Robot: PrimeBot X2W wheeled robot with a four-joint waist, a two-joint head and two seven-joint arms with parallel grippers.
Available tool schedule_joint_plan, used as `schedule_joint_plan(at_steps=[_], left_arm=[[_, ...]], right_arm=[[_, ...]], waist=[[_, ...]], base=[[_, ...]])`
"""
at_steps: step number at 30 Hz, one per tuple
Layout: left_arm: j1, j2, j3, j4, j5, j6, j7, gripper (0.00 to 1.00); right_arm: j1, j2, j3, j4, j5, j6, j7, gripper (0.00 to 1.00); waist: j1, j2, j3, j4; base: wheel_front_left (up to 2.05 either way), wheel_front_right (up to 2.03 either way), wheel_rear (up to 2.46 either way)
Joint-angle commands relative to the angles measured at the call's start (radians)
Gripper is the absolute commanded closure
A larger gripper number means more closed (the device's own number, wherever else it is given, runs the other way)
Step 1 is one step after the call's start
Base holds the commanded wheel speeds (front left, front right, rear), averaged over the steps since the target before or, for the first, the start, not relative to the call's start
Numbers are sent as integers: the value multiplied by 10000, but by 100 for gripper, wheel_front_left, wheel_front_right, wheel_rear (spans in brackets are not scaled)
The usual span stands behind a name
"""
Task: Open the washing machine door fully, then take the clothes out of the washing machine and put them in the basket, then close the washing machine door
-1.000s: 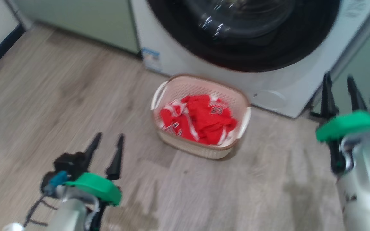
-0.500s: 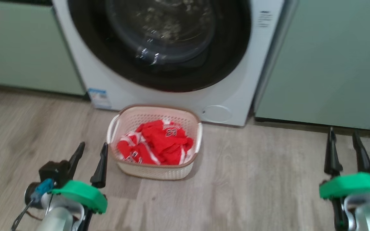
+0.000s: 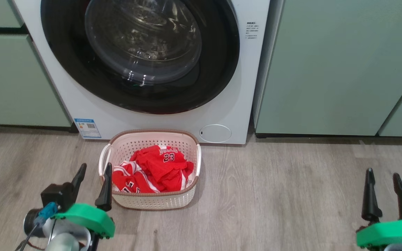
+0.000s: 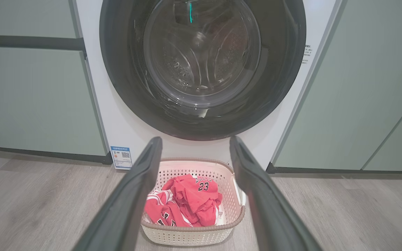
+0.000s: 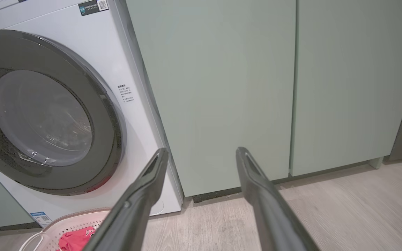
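Red basketball jersey garments with white stripe trim (image 3: pixel 152 169) are lying crumpled in a heap inside a small cream perforated plastic basket with a brown woven-look rim (image 3: pixel 152 201), one fold showing the number 23. The basket is sitting on a pale wood-plank floor (image 3: pixel 274 195), just in front of a big white front-loading washing machine (image 3: pixel 248 101), below the lower edge of its door. That large round door with a wide glossy black rim and a bulging clear window (image 3: pixel 222 69) is sitting shut, flush against the machine's front, and the steel drum (image 4: pixel 201 69) is showing through the window. A blue energy label (image 3: pixel 87 128) is sticking to the machine's lower left corner, and a small round cover (image 3: pixel 215 133) is sitting at its lower right, just beyond the basket's far right corner. Pale green flat-fronted cabinets (image 3: pixel 326 69) are standing on both sides of the machine. The left gripper (image 3: pixel 96 164), two long dark fingers above a green collar (image 3: pixel 86 218), is hovering over the floor just beside the basket's left handle, its jaws standing wide apart and holding nothing; in the left wrist view its fingers are framing the basket. The right gripper (image 3: pixel 382 172) is hovering well apart from the basket, over the floor in front of the right-hand cabinets, its fingers spread wide and empty
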Motion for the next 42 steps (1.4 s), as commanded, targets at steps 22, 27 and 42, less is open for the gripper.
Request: schedule_joint_plan(at_steps=[22, 27, 42], left_arm=[[-454, 2, 185, 73, -147, 9, -67, 0], [-462, 9, 156, 105, -191, 9, -67, 0], [709, -300, -190, 1107, -210, 0, 22, 100]], right_arm=[[157, -49, -145, -624, -89, -9, -59, 0], [140, -49, -117, -624, -78, -9, -59, 0], [460, 126, -265, 614, -54, 0, 14, 100]], waist=[[0, -1, -18, -229], [0, -1, 26, -246], [0, -1, 85, -239]], base=[[0, 0, 0], [0, 0, 0], [0, 0, 0]])
